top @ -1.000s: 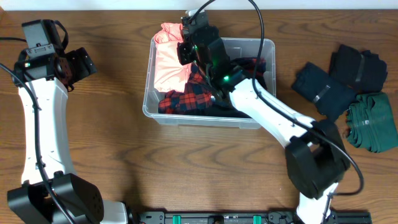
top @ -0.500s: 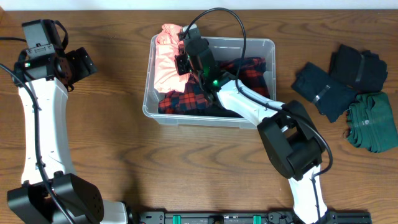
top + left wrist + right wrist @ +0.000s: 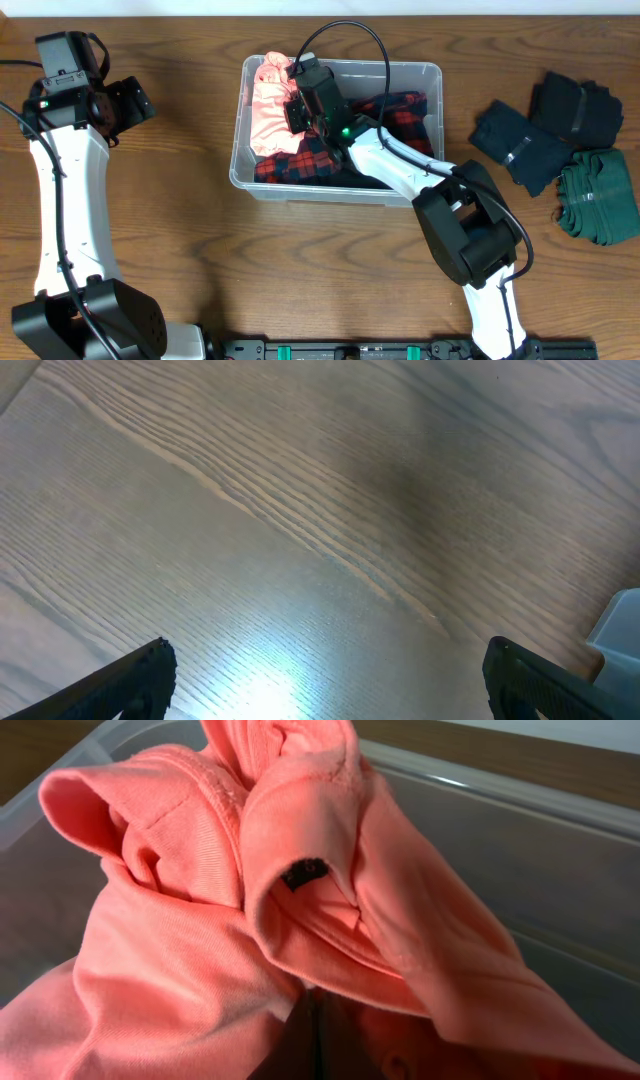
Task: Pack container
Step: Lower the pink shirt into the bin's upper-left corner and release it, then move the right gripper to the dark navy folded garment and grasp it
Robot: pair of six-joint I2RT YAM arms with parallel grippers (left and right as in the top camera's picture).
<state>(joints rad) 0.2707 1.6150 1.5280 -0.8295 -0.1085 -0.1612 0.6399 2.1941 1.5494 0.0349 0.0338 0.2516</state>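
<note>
The clear plastic container [image 3: 432,72] stands at the table's centre back. A salmon-pink garment [image 3: 265,105] lies bunched in its left part, and a red-and-black plaid garment [image 3: 385,110] fills the middle and right. My right gripper [image 3: 295,100] is down inside the container, its jaws closed on the pink garment [image 3: 180,950], with fabric pressed between the fingers [image 3: 318,1040]. The container's rim [image 3: 480,775] shows behind the cloth. My left gripper [image 3: 325,680] is open and empty, held over bare wood at the far left [image 3: 128,100].
Three folded garments lie to the right of the container: a navy one [image 3: 517,145], a black one [image 3: 575,108] and a dark green one [image 3: 598,195]. A corner of the container [image 3: 620,630] shows in the left wrist view.
My right gripper has gone lower into the container's left part. The pink garment's top, which hung over the back rim, now sits bunched inside. The left arm has not moved.
</note>
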